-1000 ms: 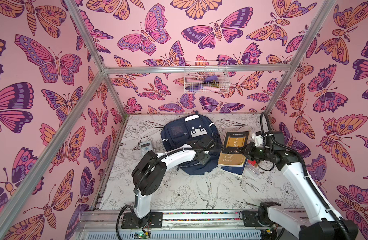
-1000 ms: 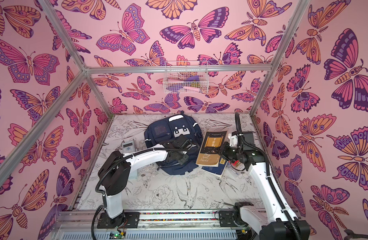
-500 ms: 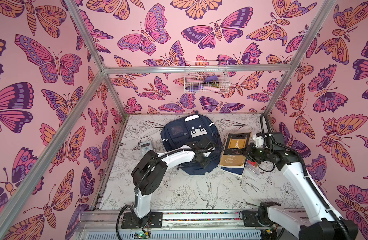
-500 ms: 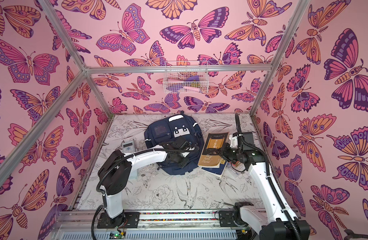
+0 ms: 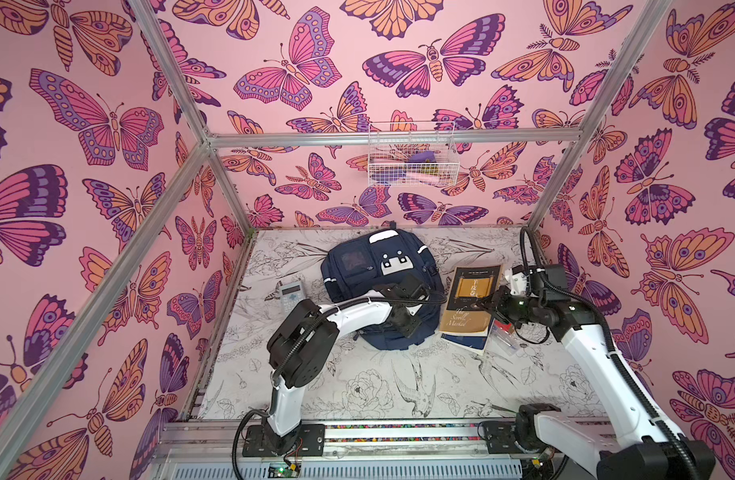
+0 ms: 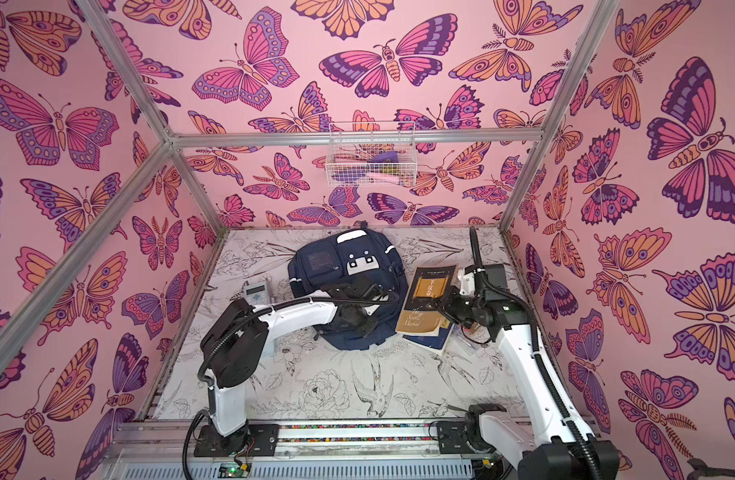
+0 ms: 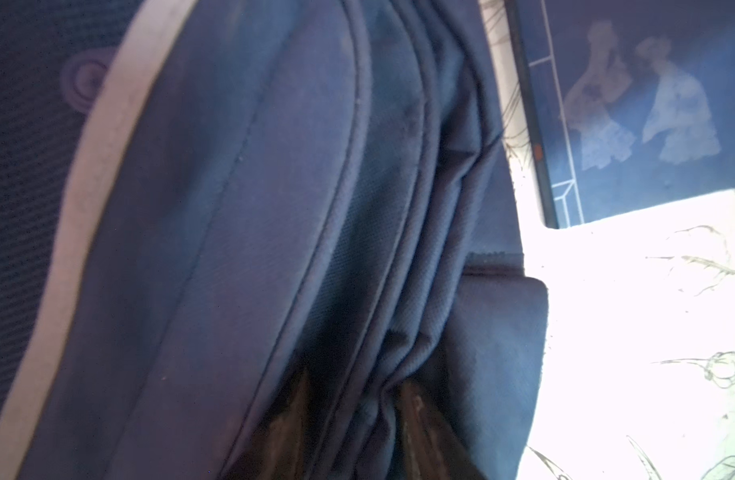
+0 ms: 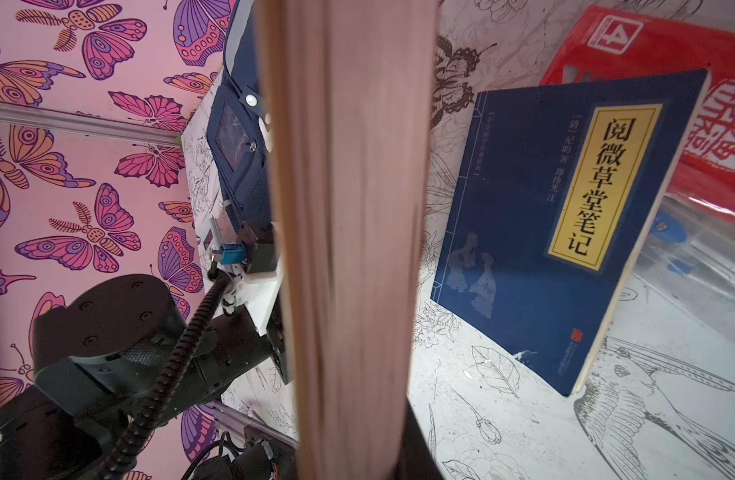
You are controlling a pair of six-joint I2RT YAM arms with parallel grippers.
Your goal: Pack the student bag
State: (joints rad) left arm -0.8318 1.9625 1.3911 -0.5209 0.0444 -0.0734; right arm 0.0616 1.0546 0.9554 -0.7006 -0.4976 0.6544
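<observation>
White cloth (image 5: 357,395) printed with black line-drawn flowers and birds covers the table in both top views. Going in from the 6 o'clock end, the left gripper (image 5: 405,323) comes first, pressed down on the 5 o'clock edge of the student bag (image 5: 357,266). In the left wrist view its two dark fingers (image 7: 417,415) stand parted, with a ridge of the bag's navy fabric between them. At that gripper's 3 o'clock, the right gripper (image 5: 488,305) is clamped on the 3 o'clock edge of a black-and-gold book (image 5: 469,299) titled The Scroll Marked. It holds the book above a blue book (image 5: 467,341) that lies flat on the cloth. The right wrist view shows the held book's page edges (image 8: 349,208) close up. A red booklet (image 8: 648,41) and a clear plastic case (image 8: 690,249) lie just beside the blue book, at its 3 o'clock, under the right gripper. The student bag lies face up in the middle of the table toward 12 o'clock, its top loop pointing at the back wall and the books just beside it at its 3 o'clock. A grey calculator (image 5: 291,295) lies apart at the bag's 9 o'clock. A white wire basket (image 5: 411,153) hangs on the back wall at 12 o'clock, holding purple and pink things too small to name.
</observation>
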